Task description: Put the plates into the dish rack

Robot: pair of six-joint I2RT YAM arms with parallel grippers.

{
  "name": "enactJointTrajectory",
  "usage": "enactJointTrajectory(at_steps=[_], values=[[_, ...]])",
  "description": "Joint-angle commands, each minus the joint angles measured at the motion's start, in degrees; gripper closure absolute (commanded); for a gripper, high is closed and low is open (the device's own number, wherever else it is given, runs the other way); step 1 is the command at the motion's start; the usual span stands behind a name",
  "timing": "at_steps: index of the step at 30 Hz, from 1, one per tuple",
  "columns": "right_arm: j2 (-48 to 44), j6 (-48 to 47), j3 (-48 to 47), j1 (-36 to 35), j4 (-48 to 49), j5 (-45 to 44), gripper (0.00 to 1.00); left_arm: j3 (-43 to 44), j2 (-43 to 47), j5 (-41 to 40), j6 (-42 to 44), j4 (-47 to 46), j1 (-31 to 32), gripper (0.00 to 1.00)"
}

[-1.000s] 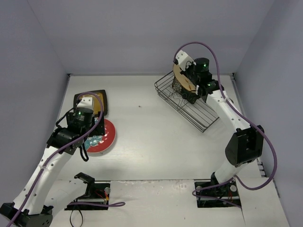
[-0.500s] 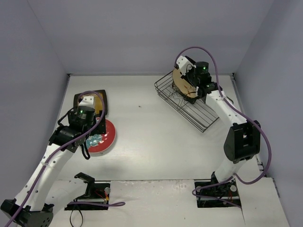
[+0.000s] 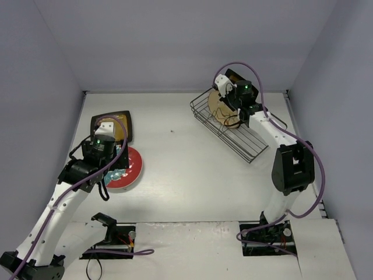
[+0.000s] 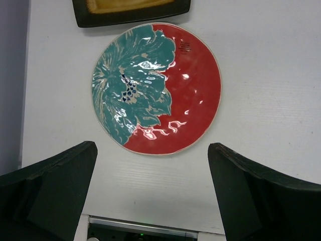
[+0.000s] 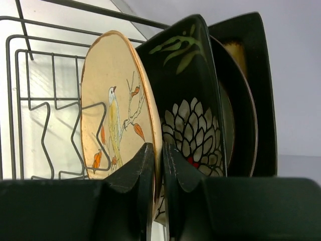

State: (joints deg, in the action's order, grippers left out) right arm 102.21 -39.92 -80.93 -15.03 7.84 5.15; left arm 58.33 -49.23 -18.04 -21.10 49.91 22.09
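My right gripper [image 5: 161, 150] is shut on the rim of a round cream brown-rimmed plate [image 5: 115, 110] with a bird on it. That plate stands on edge inside the black wire dish rack [image 5: 30, 105]. Right behind it stand a dark rectangular plate with white flowers [image 5: 193, 115] and an amber square plate with a dark rim [image 5: 253, 75]. From above, the rack [image 3: 250, 146] sits at the back right, with the right gripper [image 3: 226, 100] over the cream plate [image 3: 215, 106]. My left gripper [image 4: 152, 147] hangs open above the near edge of a round red-teal floral plate [image 4: 155, 88] lying flat. A second amber square plate [image 4: 130, 7] lies just beyond it.
Grey walls close in the table at the back and on both sides. The red-teal plate [image 3: 133, 166] and the amber plate [image 3: 119, 123] lie near the left wall. Purple cables loop over both arms. The arm bases [image 3: 111, 239] stand at the near edge.
The right gripper has carried the cream plate slightly toward the front and down between the rack's wires, next to the flowered plate. The left arm has hardly moved.
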Motion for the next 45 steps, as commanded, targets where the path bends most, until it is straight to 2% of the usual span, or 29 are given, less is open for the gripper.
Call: enactJointTrajectory(at_steps=[1,3,7,13,19,23,25,26,32,35,36,38,41,42,45], values=[[-2.5,2.4,-2.1,0.1,10.1,1.5,0.91,0.9,1.2,-1.6,-1.0,0.1,0.2,0.03],[-2.9,3.3,-2.0,0.1,9.7,1.5,0.84,0.9,1.5,-2.0,-1.1,0.6,0.2,0.03],[-4.5,5.4,-2.2,0.0,8.6,0.9,0.51,0.7,1.9,-2.5,-1.7,1.0,0.2,0.03],[-11.1,11.1,-1.9,-2.2,6.9,-1.4,0.33,-0.4,2.3,-2.4,-2.9,0.6,0.2,0.03],[-17.3,25.6,0.4,-9.2,4.1,-3.8,0.29,-2.5,1.7,-4.1,-6.1,0.0,0.1,0.03],[-20.6,37.4,7.2,-14.5,5.2,0.5,0.28,-5.2,0.4,-4.9,-10.1,-1.3,-0.2,0.03],[-21.5,43.3,9.6,-15.7,6.7,4.1,0.28,-6.2,-0.6,-3.2,-11.3,-2.1,-2.0,0.03],[-21.6,45.3,10.8,-16.3,7.1,4.8,0.27,-7.2,-1.7,0.2,-12.0,-3.3,-3.2,0.03],[-20.4,55.1,16.8,-19.6,8.9,10.1,0.28,-9.1,-4.2,13.5,-15.0,-7.1,-18.2,0.03],[-20.1,57.9,19.7,-20.1,11.6,12.9,0.28,-8.8,-5.2,13.5,-15.3,-8.0,-21.7,0.03],[-20.0,58.4,20.3,-20.2,11.8,13.3,0.28,-9.0,-5.5,14.0,-15.5,-8.2,-22.1,0.03],[-19.9,58.9,21.5,-20.2,12.1,14.9,0.28,-9.7,-6.5,15.6,-16.1,-9.5,-27.0,0.03],[-19.3,59.4,22.5,-20.2,12.6,17.3,0.28,-12.3,-7.9,22.0,-16.3,-11.8,-32.3,0.03],[-19.2,59.5,22.7,-20.2,12.8,17.7,0.28,-13.2,-8.3,24.3,-16.4,-12.6,-36.9,0.03],[-18.8,60.4,23.9,-20.1,14.3,19.8,0.29,-17.8,-9.7,31.5,-19.0,-17.1,-42.1,0.03]])
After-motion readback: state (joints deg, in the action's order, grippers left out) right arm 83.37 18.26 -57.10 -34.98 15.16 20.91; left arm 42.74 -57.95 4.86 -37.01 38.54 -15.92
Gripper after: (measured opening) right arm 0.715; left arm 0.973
